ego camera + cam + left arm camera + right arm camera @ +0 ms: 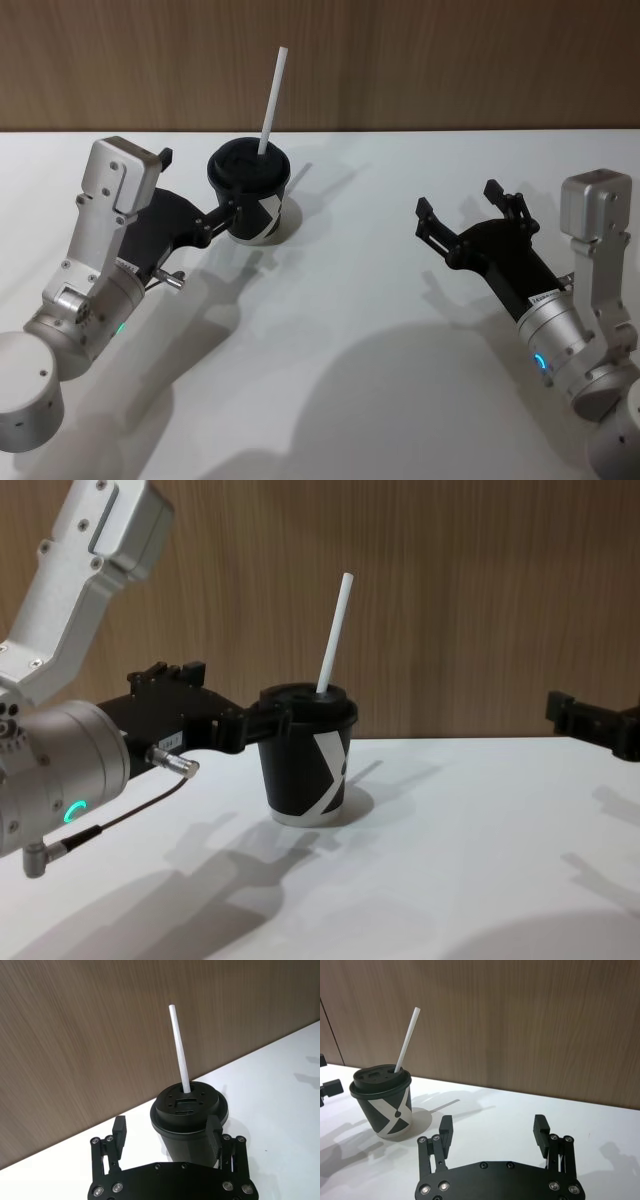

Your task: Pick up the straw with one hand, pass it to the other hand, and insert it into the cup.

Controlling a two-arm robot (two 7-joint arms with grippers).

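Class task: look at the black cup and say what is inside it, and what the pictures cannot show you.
The white straw goes down through the lid of the cup and leans slightly. Its lower end, and any drink inside, are hidden by the lid and wall.

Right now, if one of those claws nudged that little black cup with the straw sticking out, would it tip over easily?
Probably fairly easily. The cup looks like light paper and narrows toward its base, so a push near the lid could topple it. The tall straw leans out of the lid, adding a little leverage. The left gripper has its jaws open but not around the cup, so it isn't steadying it.
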